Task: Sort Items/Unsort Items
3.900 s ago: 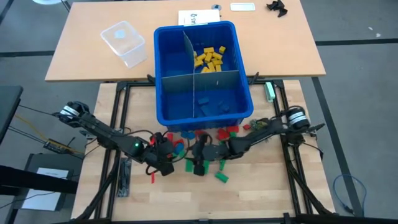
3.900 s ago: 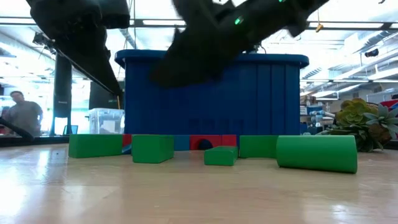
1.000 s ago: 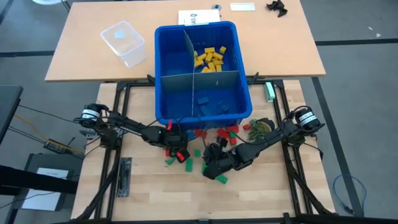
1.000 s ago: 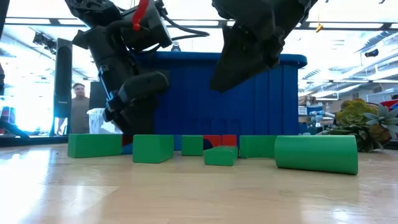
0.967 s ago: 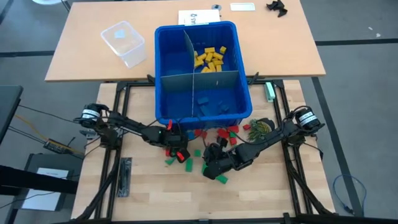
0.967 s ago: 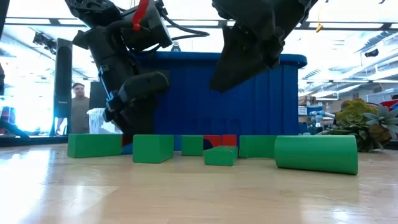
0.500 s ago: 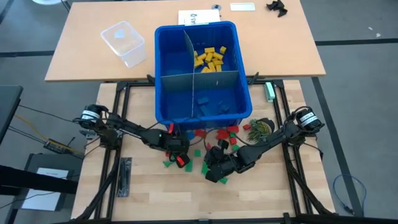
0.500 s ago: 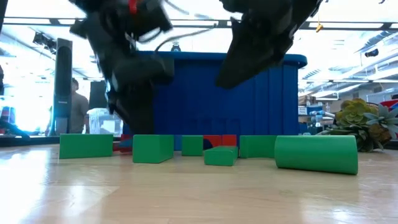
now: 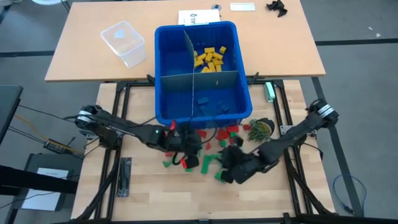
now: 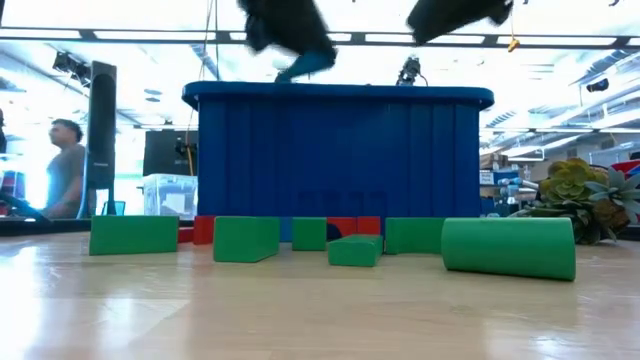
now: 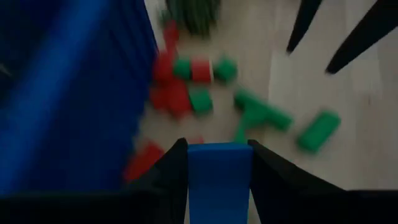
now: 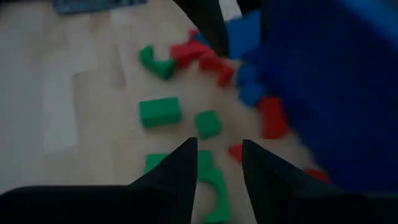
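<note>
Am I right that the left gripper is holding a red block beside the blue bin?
Not quite: the block between the left gripper fingers is blue, not red. The left wrist view shows it clamped there, with the blue bin wall right beside it. The rest holds.

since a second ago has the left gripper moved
Yes. In the high view the left gripper, shut on a blue block, has shifted right along the blue bin's front wall, toward the right gripper.
</note>
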`<state>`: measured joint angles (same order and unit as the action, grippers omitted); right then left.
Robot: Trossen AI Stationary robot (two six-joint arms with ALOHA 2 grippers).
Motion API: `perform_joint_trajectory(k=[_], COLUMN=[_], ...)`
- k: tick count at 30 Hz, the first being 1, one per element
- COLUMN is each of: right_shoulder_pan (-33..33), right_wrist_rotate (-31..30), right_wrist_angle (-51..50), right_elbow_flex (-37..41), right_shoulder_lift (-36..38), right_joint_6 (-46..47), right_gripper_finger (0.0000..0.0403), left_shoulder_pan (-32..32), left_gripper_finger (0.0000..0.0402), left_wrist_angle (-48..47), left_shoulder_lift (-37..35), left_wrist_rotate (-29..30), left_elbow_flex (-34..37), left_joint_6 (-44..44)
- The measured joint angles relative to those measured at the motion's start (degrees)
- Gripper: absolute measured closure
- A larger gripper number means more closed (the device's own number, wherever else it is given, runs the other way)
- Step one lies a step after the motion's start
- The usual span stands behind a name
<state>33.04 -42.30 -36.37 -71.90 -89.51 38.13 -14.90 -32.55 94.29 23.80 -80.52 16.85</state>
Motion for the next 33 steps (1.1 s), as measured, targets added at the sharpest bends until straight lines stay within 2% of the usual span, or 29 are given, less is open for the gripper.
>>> perform_joint_trajectory(k=[4, 8, 11, 16, 19, 23, 26, 29, 33], right_shoulder_pan=[1.5, 1.3, 0.5, -1.3, -2.5, -4.0, -4.8, -5.3, -5.4], right_wrist_rotate=[-7.3, -12.2, -14.2, -14.5, -13.7, -13.6, -13.2, -13.0, -13.0], right_wrist_angle=[-2.6, -2.5, -3.0, -5.7, -7.4, -8.4, -8.4, -8.4, -7.8], right_elbow_flex=[0.0, 0.0, 0.0, 0.0, 0.0, 0.0, 0.0, 0.0, 0.2], right_shoulder_lift=[4.2, 7.0, 8.0, 8.1, 8.1, 8.1, 8.1, 8.1, 8.1], right_joint_6=[1.2, 0.4, -0.4, -0.8, -0.8, -1.7, -2.7, -2.8, -2.8], right_gripper_finger=[0.0278, 0.0280, 0.0280, 0.0281, 0.0280, 0.0280, 0.0281, 0.0280, 0.0281], left_shoulder_pan=[2.5, 6.7, 11.1, 18.8, 21.6, 22.8, 22.0, 19.6, 15.2], left_gripper_finger=[0.0261, 0.0261, 0.0261, 0.0261, 0.0229, 0.0150, 0.0105, 0.0085, 0.0085], left_wrist_angle=[3.2, 11.4, 17.1, 21.7, 21.5, 20.4, 18.4, 15.3, 8.9], left_shoulder_lift=[-0.1, -0.1, 0.0, 1.4, 1.6, 1.6, 0.9, -0.9, -4.1], left_wrist_rotate=[5.4, 9.7, 10.0, 9.6, 7.7, 4.1, 4.1, 7.8, 14.1], left_elbow_flex=[-5.9, -8.2, -8.3, -8.2, -8.2, -8.2, -8.1, -8.2, -8.2], left_joint_6=[-9.0, -18.0, -22.6, -24.2, -23.1, -22.3, -21.1, -20.9, -21.0])
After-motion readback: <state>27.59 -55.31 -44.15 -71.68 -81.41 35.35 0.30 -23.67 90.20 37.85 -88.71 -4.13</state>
